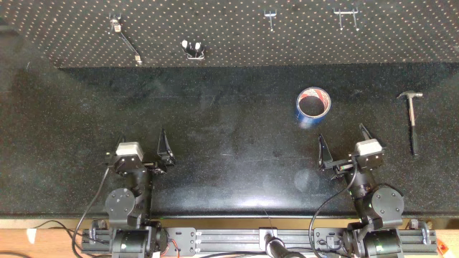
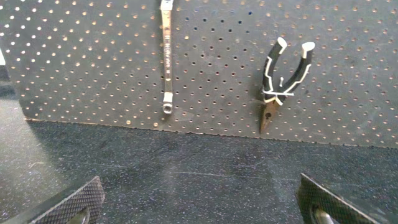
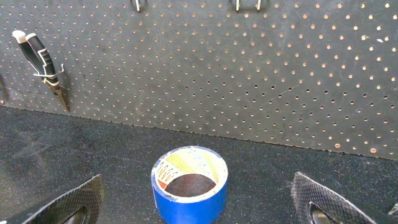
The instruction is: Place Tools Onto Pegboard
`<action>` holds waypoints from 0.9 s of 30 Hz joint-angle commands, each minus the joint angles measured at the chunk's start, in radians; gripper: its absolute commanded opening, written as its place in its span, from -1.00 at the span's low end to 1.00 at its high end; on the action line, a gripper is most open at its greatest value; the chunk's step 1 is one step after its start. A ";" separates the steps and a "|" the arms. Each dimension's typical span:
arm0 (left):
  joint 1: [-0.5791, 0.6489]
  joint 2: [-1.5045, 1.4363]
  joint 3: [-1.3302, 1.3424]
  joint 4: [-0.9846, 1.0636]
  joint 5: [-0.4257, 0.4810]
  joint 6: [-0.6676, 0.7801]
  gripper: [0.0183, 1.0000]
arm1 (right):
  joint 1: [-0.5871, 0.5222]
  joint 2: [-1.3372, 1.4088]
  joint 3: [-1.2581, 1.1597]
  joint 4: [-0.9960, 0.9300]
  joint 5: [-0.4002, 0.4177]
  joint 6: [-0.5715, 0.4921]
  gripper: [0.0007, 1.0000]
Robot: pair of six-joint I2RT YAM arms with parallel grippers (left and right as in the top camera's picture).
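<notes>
A blue tape roll [image 1: 313, 106] stands on the black table [image 1: 229, 122], right of centre, and a hammer [image 1: 411, 122] lies at the far right. My right gripper [image 1: 344, 142] is open just short of the tape roll [image 3: 189, 193], its fingers [image 3: 62, 202] wide apart and holding nothing. My left gripper [image 1: 141, 145] is open at the front left, its fingers [image 2: 68, 202] apart over bare table. On the pegboard [image 1: 237, 32] a wrench [image 2: 166, 56] and black-handled pliers [image 2: 283, 78] hang, straight ahead of the left gripper [image 2: 202, 208].
Two bare hooks [image 1: 270, 16] [image 1: 346, 16] stick out of the pegboard's upper right, above the tape and hammer. The pliers [image 3: 43, 62] hang to the side in the right wrist view. The table's front edge runs just ahead of the arm bases.
</notes>
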 commanded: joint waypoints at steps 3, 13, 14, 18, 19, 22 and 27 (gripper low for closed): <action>-0.031 -0.015 -0.001 -0.011 0.004 0.027 0.99 | 0.007 -0.009 -0.004 -0.003 0.001 0.011 0.96; -0.031 -0.014 -0.001 -0.010 0.004 0.027 0.99 | 0.007 -0.009 -0.004 -0.003 0.001 0.011 0.96; -0.031 -0.014 -0.001 -0.010 0.004 0.027 0.99 | 0.007 -0.009 -0.004 -0.003 0.001 0.011 0.96; -0.031 -0.014 -0.001 -0.010 0.004 0.027 0.99 | 0.007 -0.009 -0.004 -0.003 0.001 0.011 0.96; -0.031 -0.014 -0.001 -0.010 0.004 0.027 0.99 | 0.007 -0.009 -0.004 -0.003 0.001 0.011 0.96; -0.031 -0.014 -0.001 -0.010 0.004 0.027 0.99 | 0.007 -0.009 -0.004 -0.003 0.001 0.011 0.96; -0.031 -0.014 -0.001 -0.010 0.004 0.027 0.99 | 0.006 -0.007 -0.002 -0.011 0.084 0.108 0.96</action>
